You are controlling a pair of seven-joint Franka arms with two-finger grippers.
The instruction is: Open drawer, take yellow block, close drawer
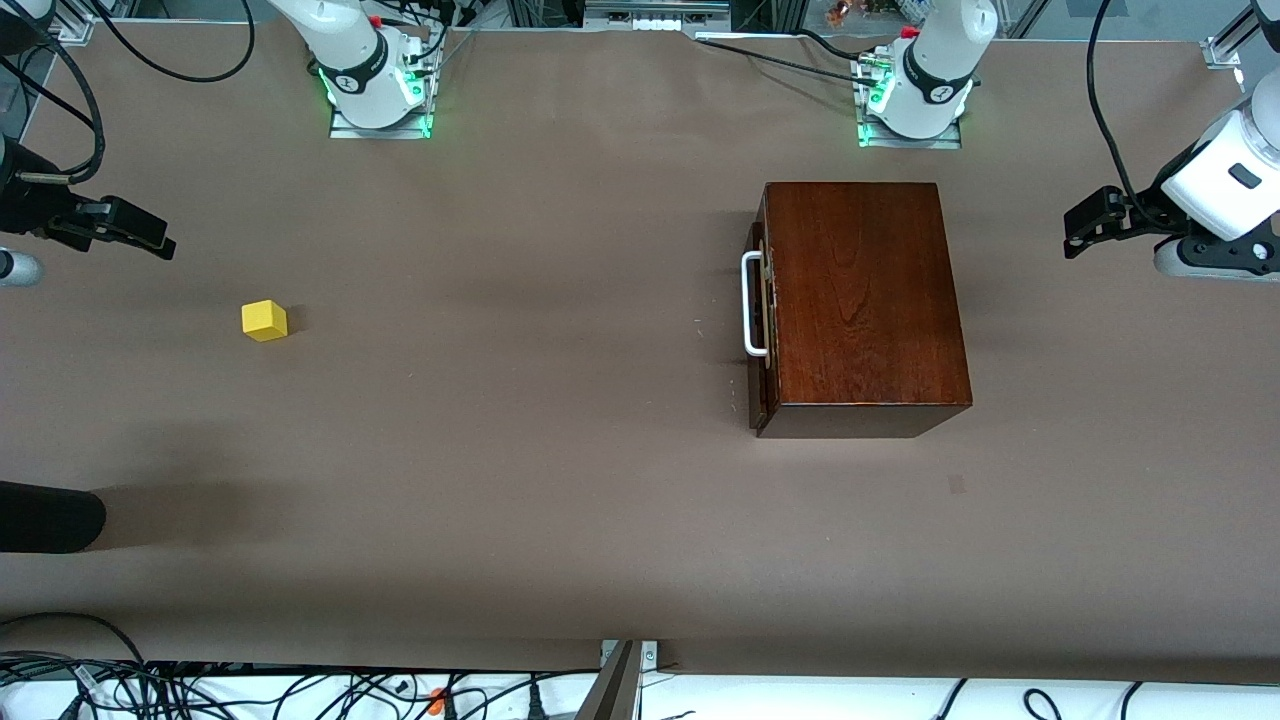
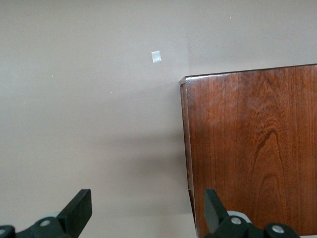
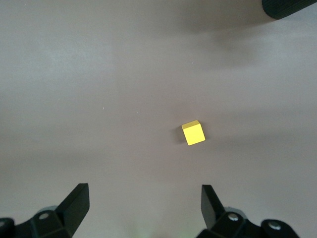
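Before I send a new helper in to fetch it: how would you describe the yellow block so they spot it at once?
Start from the big dark wooden box near the left arm's end of the brown table, then look along the table toward the right arm's end. There, alone on bare tabletop below the open right gripper, sits the yellow block. It is the only bright, small cube there.
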